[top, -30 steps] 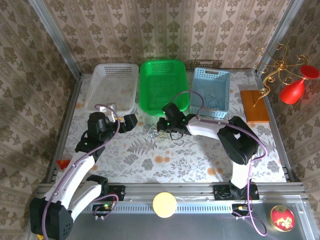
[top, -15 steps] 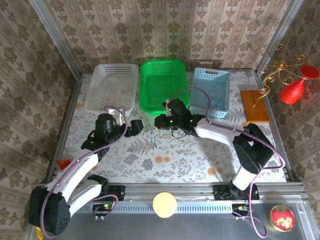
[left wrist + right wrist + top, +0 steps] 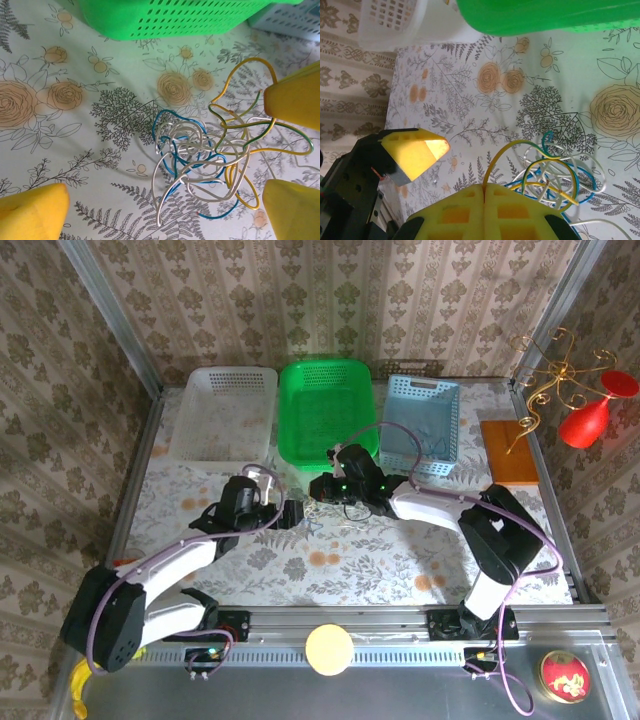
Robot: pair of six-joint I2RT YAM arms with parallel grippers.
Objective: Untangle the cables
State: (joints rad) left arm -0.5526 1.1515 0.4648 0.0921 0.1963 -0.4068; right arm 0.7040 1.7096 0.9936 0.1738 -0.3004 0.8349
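The cables (image 3: 202,160) lie as a loose tangle of white, blue and yellow-green cords on the floral cloth, in front of the green basket (image 3: 325,405). The top view shows this tangle (image 3: 316,514) between the two grippers. My left gripper (image 3: 165,195) is open wide, a yellow finger (image 3: 35,210) on each side, and the tangle sits just ahead of the gap. My right gripper (image 3: 484,187) is shut on a yellow cable (image 3: 520,147) that arcs up out of its pads into the tangle. From above, the right gripper (image 3: 318,488) stands just to the right of the left gripper (image 3: 297,512).
A white basket (image 3: 225,410), the green basket and a blue basket (image 3: 422,420) stand in a row at the back. A wooden block (image 3: 510,452) with a gold stand and a red glass (image 3: 585,420) sits at the far right. Open cloth lies toward the near edge.
My left arm has swung right and down to the tangle, its gripper still open. The right gripper has stayed shut on the yellow cable and shifted slightly.
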